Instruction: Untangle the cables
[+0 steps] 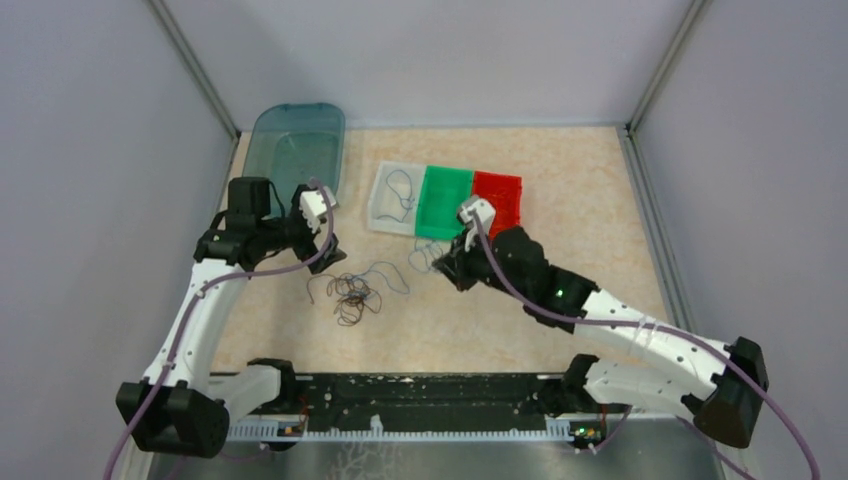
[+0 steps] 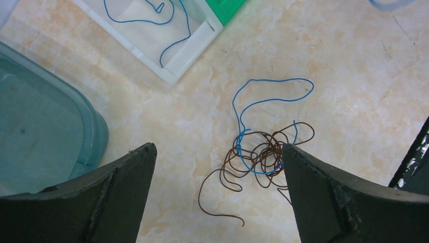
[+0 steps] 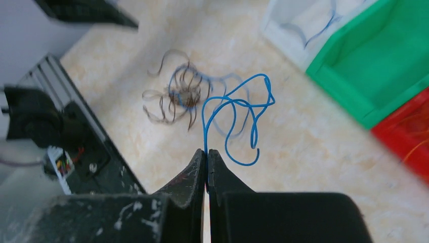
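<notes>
The right pincer (image 3: 207,152) has its two dark fingers pressed together on a thin curly blue wire (image 3: 204,124), which loops out ahead of the fingertips. Whether its far end touches the beige marbled tabletop (image 3: 313,136) cannot be told. Further ahead of this pincer, slightly to its left, a tangle of dark brown wires (image 3: 182,96) lies on the tabletop with a paler blue strand running through it. Ahead and to its right sits a row of three small plastic bins touching side by side: a white bin (image 3: 283,30), a green bin (image 3: 354,66) and a red bin (image 3: 404,131). In the overhead view the right pincer (image 1: 447,268) is just on the near side of the green bin (image 1: 445,200). The left pincer (image 2: 217,147) has its fingers spread wide and grips nothing. It hangs above the tabletop, with the brown tangle (image 2: 258,152) below and between the fingers, closer to the right-hand one in its wrist view. A second blue wire (image 2: 275,79) threads through that tangle and curls away ahead of it. Beyond, the white bin (image 2: 195,48) holds another blue wire (image 2: 136,21). To this pincer's left stands a translucent teal plastic tub (image 2: 93,126).
</notes>
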Robot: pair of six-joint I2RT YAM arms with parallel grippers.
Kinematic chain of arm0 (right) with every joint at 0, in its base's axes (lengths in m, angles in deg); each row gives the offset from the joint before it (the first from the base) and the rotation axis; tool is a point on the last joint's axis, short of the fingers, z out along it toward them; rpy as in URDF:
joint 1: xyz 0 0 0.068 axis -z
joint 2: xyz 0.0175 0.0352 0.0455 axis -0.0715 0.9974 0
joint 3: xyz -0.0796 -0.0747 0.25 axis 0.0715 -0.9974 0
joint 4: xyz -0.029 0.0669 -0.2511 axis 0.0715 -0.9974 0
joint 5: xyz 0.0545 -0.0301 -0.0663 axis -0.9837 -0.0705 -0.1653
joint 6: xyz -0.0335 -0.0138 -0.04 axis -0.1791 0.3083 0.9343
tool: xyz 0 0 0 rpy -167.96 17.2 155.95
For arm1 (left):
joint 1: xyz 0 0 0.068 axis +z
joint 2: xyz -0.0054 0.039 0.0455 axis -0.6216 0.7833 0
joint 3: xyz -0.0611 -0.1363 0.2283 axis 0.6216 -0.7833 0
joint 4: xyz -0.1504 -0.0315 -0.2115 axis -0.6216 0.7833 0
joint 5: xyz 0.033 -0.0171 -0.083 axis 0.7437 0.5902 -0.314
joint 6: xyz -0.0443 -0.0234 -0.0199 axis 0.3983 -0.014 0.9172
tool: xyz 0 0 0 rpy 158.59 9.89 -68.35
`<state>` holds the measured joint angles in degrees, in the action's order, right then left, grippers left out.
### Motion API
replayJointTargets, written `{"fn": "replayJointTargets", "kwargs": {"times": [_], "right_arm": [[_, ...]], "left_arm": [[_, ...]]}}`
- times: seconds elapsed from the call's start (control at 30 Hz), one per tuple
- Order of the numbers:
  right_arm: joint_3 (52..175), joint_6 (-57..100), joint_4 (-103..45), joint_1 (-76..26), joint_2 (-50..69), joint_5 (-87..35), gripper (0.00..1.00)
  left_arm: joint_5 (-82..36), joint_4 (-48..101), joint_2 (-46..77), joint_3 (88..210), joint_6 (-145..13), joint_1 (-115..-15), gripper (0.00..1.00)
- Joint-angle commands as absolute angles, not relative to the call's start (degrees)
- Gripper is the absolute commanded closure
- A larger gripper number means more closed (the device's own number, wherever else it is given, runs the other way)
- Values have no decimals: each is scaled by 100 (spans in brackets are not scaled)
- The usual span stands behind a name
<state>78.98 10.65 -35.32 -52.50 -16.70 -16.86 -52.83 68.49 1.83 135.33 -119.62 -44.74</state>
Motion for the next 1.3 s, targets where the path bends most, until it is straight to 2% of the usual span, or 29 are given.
{"fn": "replayJointTargets", "kwargs": {"times": [0.0, 0.23, 0.4, 0.67, 0.97, 1.17, 1.2, 1.27], "right_arm": [[9195, 1394, -3383, -4480, -1134, -2088, 100], [11390, 1846, -3209, -4001, 1100, -2362, 100], [12798, 2128, -3450, -3750, 2750, -1962, 100], [13657, 2264, -3340, -3637, 4181, -1368, 100], [14328, 2231, -3276, -3556, 5230, -1260, 99], [14298, 2356, -3142, -3545, 5097, -1503, 37], [14170, 2397, -3037, -3545, 4947, -1557, 30], [13937, 2483, -2894, -3548, 4636, -1689, 25]], "left_arm": [[-5539, 6686, 28, 13396, -11819, -4425, 1], [-5507, 6488, -145, 13283, -11329, -4403, 1], [-5465, 6339, -130, 13296, -11064, -4347, 0], [-5597, 6136, -126, 13463, -10420, -4327, 0], [-4762, 5930, 2, 13610, -10142, -4318, 0], [-4675, 5854, -26, 13598, -10097, -4314, 0], [-4677, 5870, -4, 13606, -10110, -4310, 0], [-4723, 5960, 58, 13640, -10184, -4312, 0]]}}
